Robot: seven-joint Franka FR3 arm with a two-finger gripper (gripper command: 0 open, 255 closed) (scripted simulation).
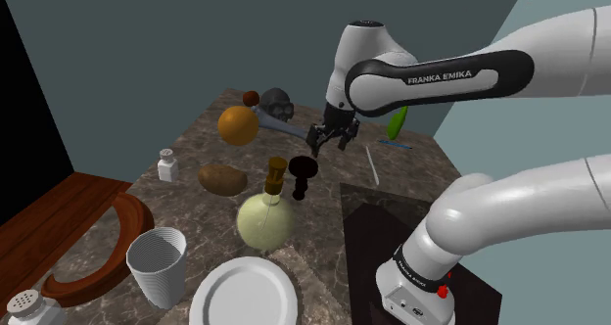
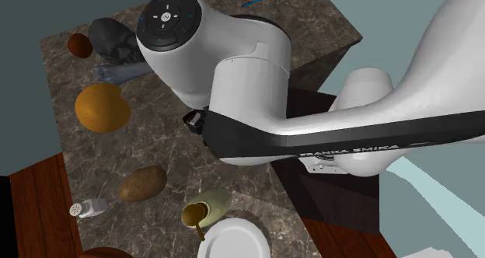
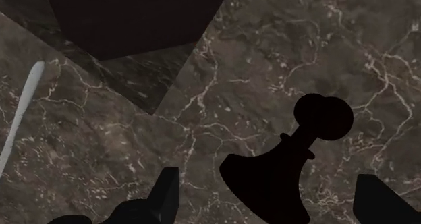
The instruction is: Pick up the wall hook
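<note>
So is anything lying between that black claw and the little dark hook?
No. In the wrist view the dark wall hook shows between the fingers of the open gripper, untouched, with just bare marble tabletop in the gap.

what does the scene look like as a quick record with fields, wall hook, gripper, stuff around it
target: dark wall hook, on the marble counter
gripper: open, above the hook
contact: none; in the wrist view the hook lies between the spread fingers, apart from both
held: nothing
beside the hook: pale green flask, brown potato
further off: orange round object, white plate, ribbed white cup
task state: hook not yet picked up
</note>
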